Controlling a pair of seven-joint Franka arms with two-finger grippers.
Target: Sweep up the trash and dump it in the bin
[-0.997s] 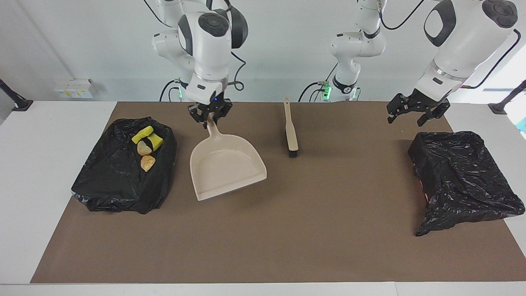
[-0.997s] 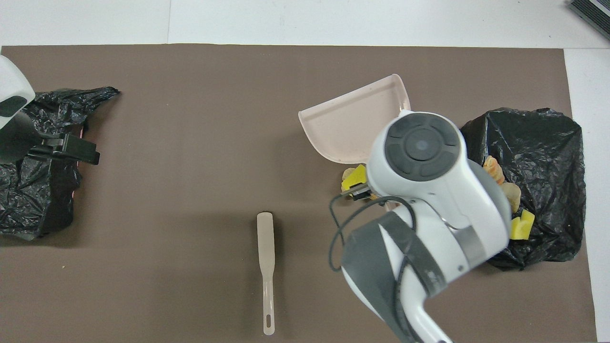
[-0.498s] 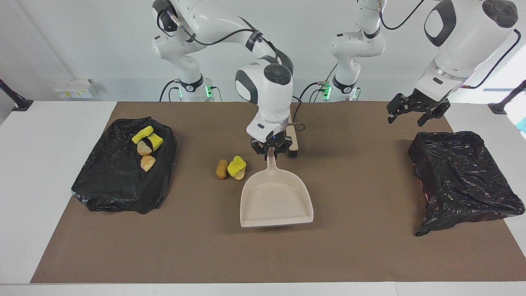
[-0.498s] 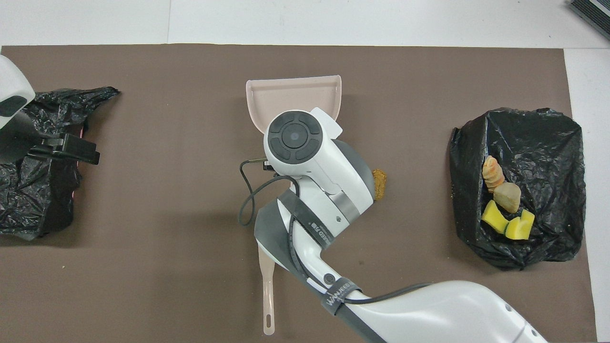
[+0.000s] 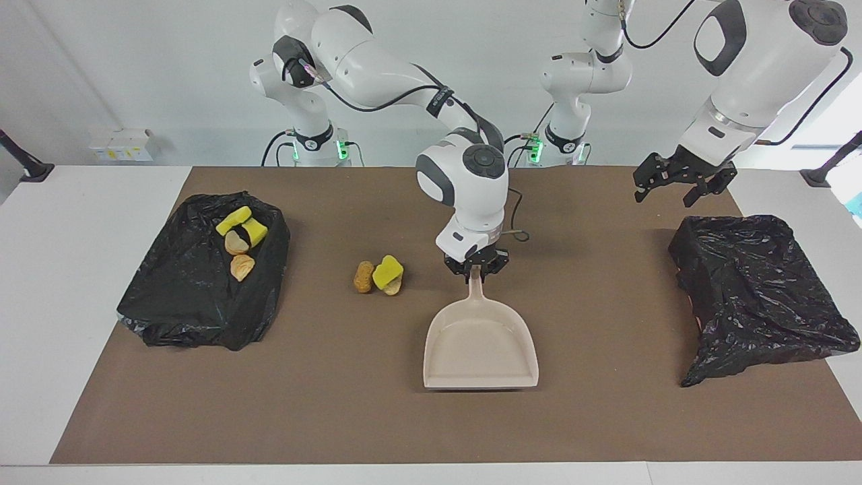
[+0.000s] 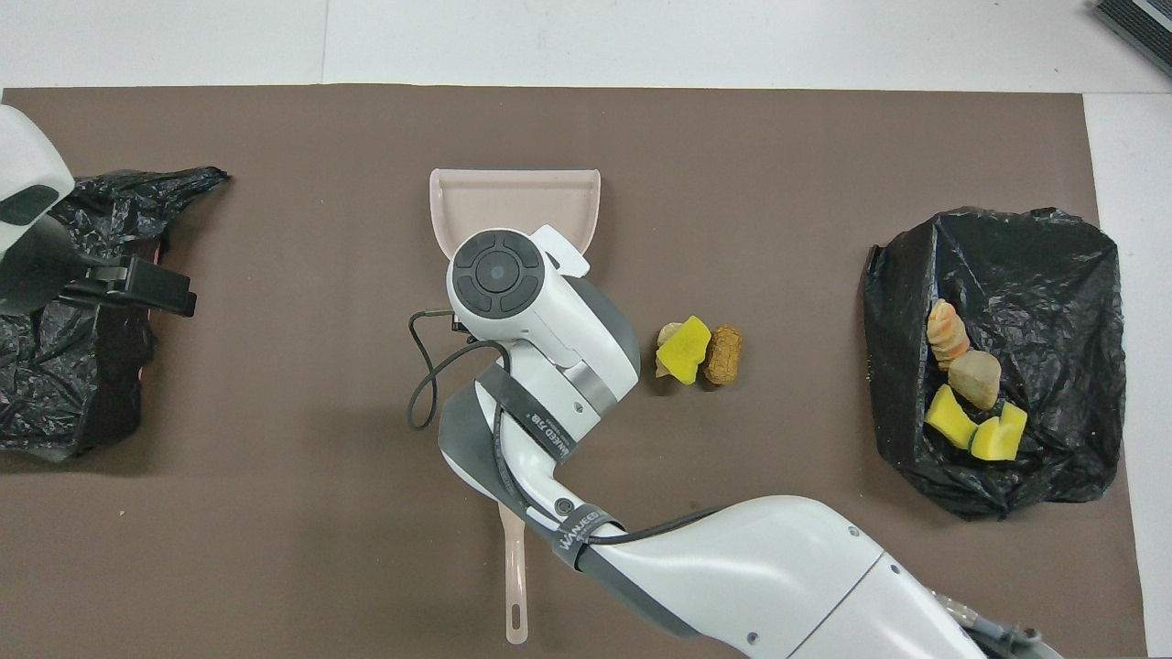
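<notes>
My right gripper (image 5: 477, 264) is shut on the handle of the beige dustpan (image 5: 479, 347) at the middle of the mat. The pan's mouth points away from the robots, and the pan also shows in the overhead view (image 6: 515, 197). Three pieces of trash lie together beside the pan's handle, toward the right arm's end: an orange-brown lump (image 5: 363, 276), a yellow sponge (image 5: 388, 271) and a beige lump (image 6: 668, 333). Several more pieces (image 5: 240, 237) lie on the black bin bag (image 5: 195, 283) at the right arm's end. My left gripper (image 5: 679, 180) hangs open.
A second black bag (image 5: 761, 296) lies at the left arm's end, under my left gripper. The beige brush is mostly hidden by my right arm; only its handle (image 6: 515, 586) shows, nearer to the robots than the dustpan.
My right arm has carried the dustpan from beside the bag with trash to the middle of the mat, uncovering the three loose pieces. The left arm has not moved.
</notes>
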